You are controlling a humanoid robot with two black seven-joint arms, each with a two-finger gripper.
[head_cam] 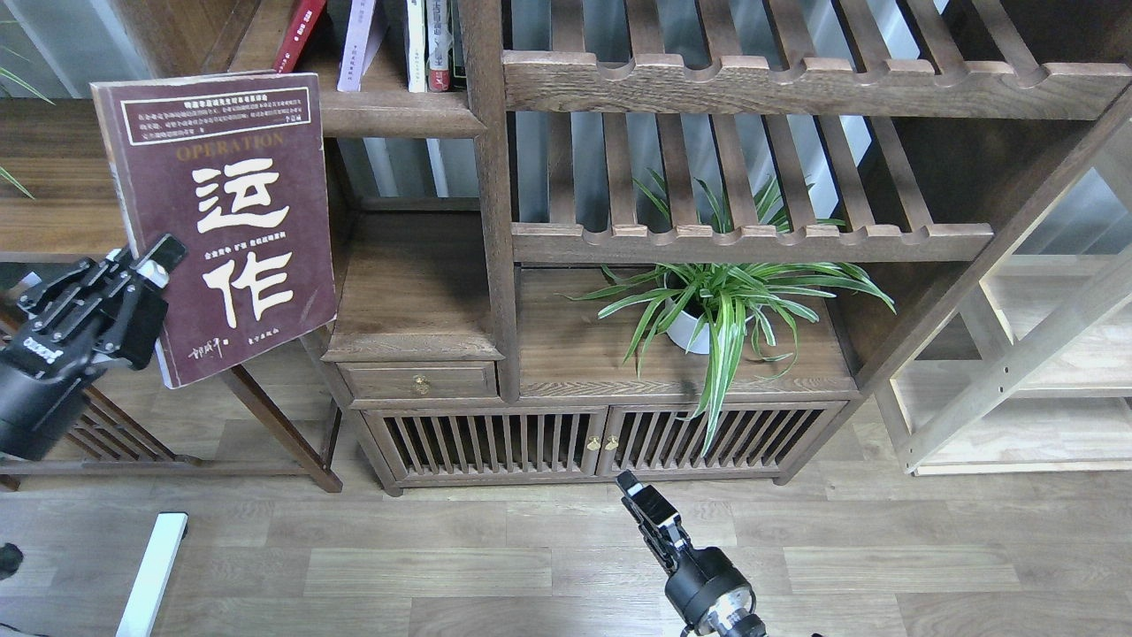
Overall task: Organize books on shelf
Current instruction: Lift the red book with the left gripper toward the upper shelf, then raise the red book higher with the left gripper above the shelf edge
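The large maroon book point(225, 226) was held upright in the air by the left gripper point(152, 265), whose fingers were clamped on its lower left edge, the front cover with its big white characters turned to the view. It was kept left of and partly below the shelf point(402, 113), not yet on it. On that narrow dark board a red volume point(299, 35), a lilac-white one point(358, 44) and white ones point(416, 44) were already stood, the red one leaning; so the task was judged part done, with the maroon book left to be raised and slotted in. The right gripper point(638, 504) was hung low over the floor point(495, 557), well apart from the bookcase; whether its fingers were apart could not be told. A potted spider plant point(716, 310) was set on the cabinet top point(575, 354) below the slatted racks point(752, 239), and a pale rack point(1044, 354) was seen at the right.
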